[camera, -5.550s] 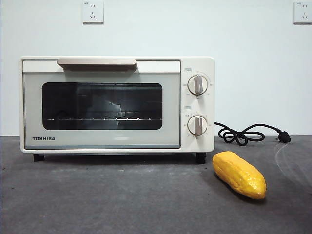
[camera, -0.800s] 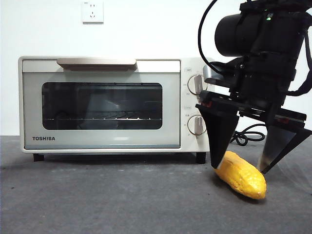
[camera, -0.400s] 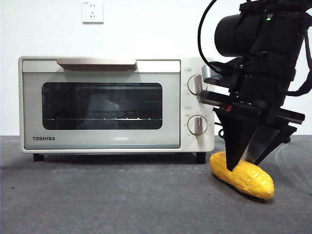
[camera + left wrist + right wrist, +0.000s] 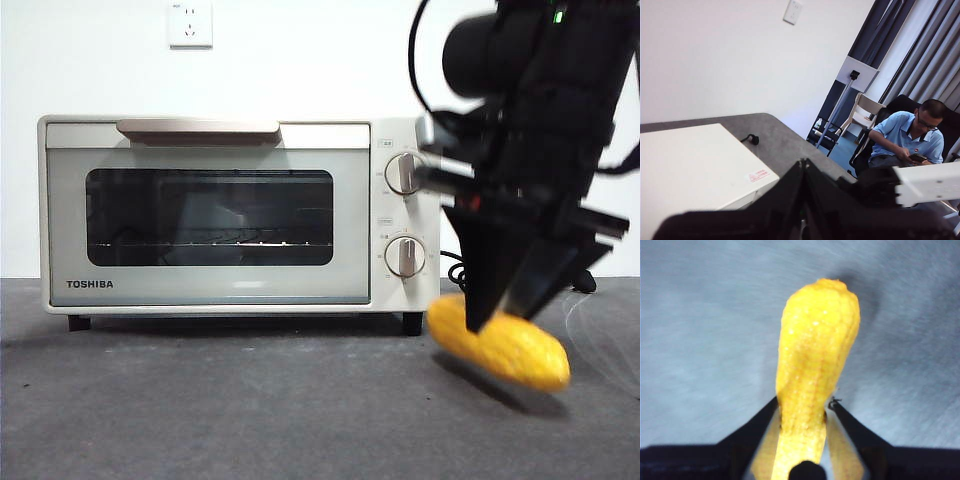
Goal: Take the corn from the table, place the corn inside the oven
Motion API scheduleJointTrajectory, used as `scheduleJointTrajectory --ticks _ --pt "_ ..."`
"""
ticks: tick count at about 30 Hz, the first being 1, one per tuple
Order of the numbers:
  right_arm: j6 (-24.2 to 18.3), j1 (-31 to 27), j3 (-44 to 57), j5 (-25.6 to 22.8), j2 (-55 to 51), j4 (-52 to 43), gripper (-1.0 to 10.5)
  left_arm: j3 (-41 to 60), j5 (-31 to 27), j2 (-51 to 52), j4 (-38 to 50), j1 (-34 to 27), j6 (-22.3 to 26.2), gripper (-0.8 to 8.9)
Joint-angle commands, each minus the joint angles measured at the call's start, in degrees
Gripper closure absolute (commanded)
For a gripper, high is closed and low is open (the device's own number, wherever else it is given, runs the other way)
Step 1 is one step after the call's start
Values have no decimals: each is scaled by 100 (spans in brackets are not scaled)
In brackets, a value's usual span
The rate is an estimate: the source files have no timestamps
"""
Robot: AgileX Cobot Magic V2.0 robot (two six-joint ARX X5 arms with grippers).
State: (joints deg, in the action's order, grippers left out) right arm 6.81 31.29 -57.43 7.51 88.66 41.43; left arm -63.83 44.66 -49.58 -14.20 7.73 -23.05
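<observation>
Front view: right gripper point(image 4: 512, 312) pinches the corn point(image 4: 498, 343), lifted just off the table point(image 4: 250, 410) beside the oven's point(image 4: 240, 215) right edge. Left gripper point(image 4: 805, 200) waits above the oven, jaws pressed together.

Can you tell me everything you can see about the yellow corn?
The corn is a glossy yellow-orange toy cob, bumpy all over, long with rounded, tapered ends. It looks like shiny plastic. The right gripper is shut on it, one black jaw pressing each side. The cob tilts, hanging just above the grey table with its shadow underneath, to the right of the closed oven. It looks blurred in the front view.
</observation>
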Motion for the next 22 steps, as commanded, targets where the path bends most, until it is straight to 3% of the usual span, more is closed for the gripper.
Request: scheduleJointTrajectory --ticks 1,11,22 --pt "-20 140 -9 68 -358 81 962 -15 -94 -140 4 22 103 818" --pt "507 861 -17 52 -2111 278 962 -15 -542 -866 0 74 210 819" --pt "837 1298 -22 37 -3587 225 962 -15 -2223 -1539 -442 890 960 819"
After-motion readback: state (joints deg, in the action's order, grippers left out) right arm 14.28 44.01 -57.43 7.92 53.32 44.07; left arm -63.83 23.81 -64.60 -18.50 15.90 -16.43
